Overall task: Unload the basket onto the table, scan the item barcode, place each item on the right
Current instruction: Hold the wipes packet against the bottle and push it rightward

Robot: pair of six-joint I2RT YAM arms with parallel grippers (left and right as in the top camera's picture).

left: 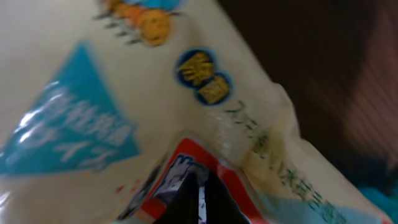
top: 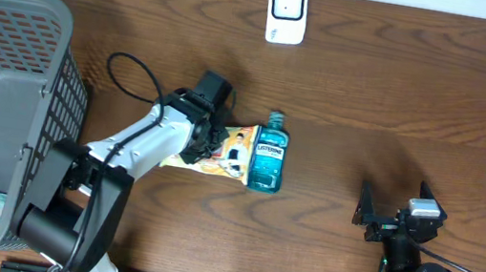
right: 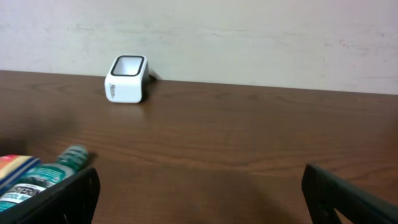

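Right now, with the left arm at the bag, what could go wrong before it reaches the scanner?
1. The bag lies right against the bottle; lifting it may drag or roll the bottle.
2. The left jaws are shut on the middle of the soft bag, so it may sag or slip on the way to the scanner.
3. No barcode shows in the left wrist view; the wrong face may get presented.

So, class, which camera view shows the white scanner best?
The right wrist view: the scanner stands whole and sharp, body and dark-rimmed window visible. The overhead shows it smaller, from above only. The left wrist view shows just a packet, no scanner.
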